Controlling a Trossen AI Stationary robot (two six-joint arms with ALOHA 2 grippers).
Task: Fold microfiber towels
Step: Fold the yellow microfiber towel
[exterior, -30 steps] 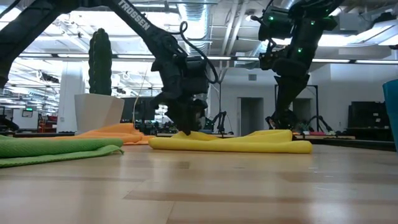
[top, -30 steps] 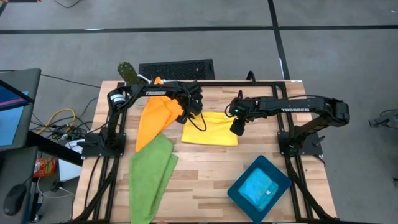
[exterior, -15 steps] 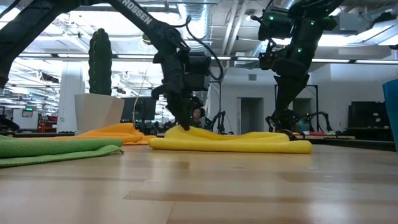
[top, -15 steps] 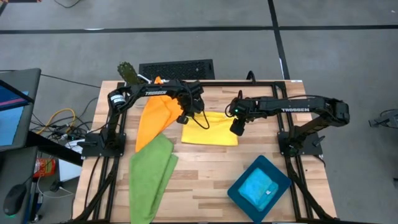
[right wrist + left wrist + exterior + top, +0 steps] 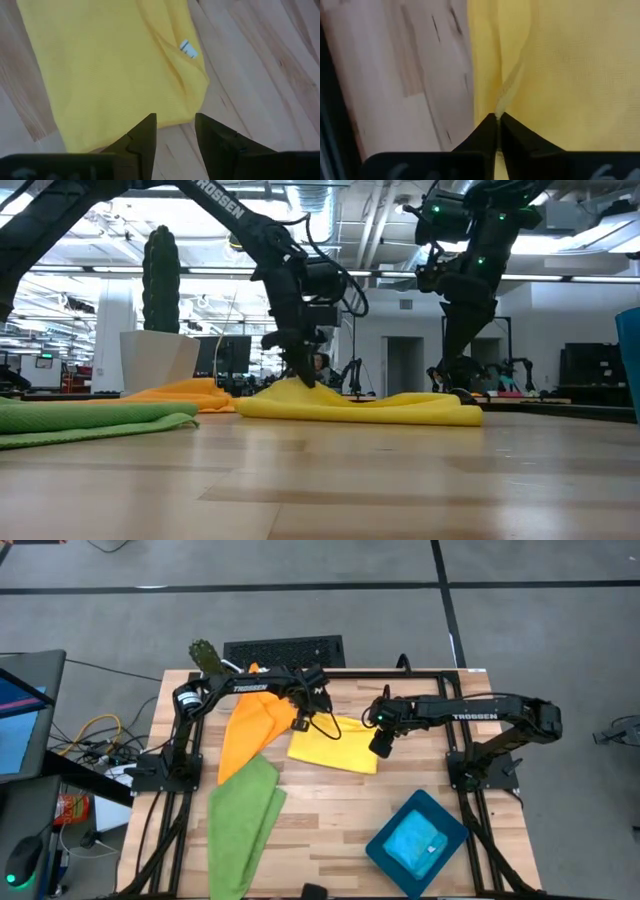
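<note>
The yellow towel lies folded at the table's middle, its right part flat on the wood. My left gripper is shut on the towel's left end, which rises in a small peak. My right gripper is open and hovers above the towel's right edge, touching nothing. The orange towel lies at the far left. The green towel lies at the near left. The light blue towel lies in the teal tray. My left gripper pinches a raised fold of the yellow towel between its two fingertips, close to the towel's left edge near the far-left corner. The fingers come from above, pointing down. The left end is lifted a little, and the rest of the towel lies slack on the table.
The teal tray stands at the near right corner. The orange towel lies close to the yellow towel's left edge. Bare wood lies between the yellow towel and the table's near edge.
My left gripper has risen a little with the yellow towel's left end, which now stands in a peak. The towel has slid slightly toward the table's left, its right end drawn in. My right gripper has kept still.
</note>
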